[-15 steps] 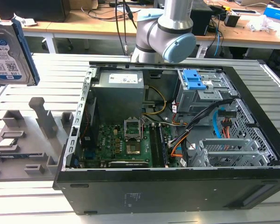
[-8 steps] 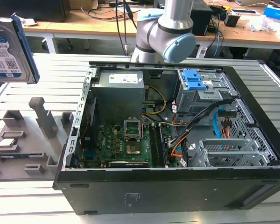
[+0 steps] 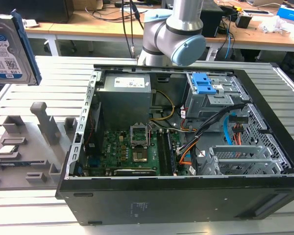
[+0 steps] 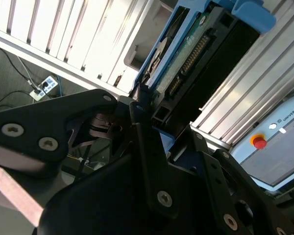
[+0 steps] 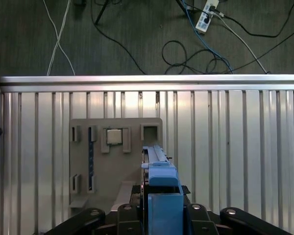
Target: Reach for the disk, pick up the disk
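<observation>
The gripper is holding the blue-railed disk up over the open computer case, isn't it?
Not quite. The gripper does hold the disk up, but over the grey parts holder on the slatted table, beside the open computer case, not over it. The first wrist view looks down on that holder.

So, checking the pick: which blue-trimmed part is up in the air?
The disk, in the gripper at the exterior view's upper left; the blue bracket sits inside the case.

disk [image 3: 7,51]: white-blue barcode label | power-supply box [image 3: 125,95]: white sticker
</observation>
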`<state>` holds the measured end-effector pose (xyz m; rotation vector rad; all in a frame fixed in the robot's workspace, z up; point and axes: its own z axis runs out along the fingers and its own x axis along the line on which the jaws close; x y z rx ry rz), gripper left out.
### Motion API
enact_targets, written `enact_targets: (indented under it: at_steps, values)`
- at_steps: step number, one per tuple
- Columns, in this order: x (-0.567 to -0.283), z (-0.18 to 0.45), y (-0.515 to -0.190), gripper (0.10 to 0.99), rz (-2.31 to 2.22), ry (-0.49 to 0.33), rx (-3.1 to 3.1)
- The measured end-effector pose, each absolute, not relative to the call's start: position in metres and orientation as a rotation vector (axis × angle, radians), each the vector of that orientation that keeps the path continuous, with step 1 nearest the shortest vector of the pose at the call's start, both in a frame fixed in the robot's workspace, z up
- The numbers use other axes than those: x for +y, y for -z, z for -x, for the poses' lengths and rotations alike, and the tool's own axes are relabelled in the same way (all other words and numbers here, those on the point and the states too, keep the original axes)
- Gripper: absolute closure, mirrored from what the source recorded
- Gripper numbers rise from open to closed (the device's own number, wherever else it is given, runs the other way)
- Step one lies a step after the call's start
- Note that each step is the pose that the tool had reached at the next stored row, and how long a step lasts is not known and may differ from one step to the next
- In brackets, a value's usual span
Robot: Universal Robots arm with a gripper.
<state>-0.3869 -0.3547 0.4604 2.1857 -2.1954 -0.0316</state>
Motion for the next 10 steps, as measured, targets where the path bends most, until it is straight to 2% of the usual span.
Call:
enact_targets:
  at_steps: [10]
  values:
    - [-0.355, 0.383, -0.472, 0.722, -2.185, 0.033, -2.195]
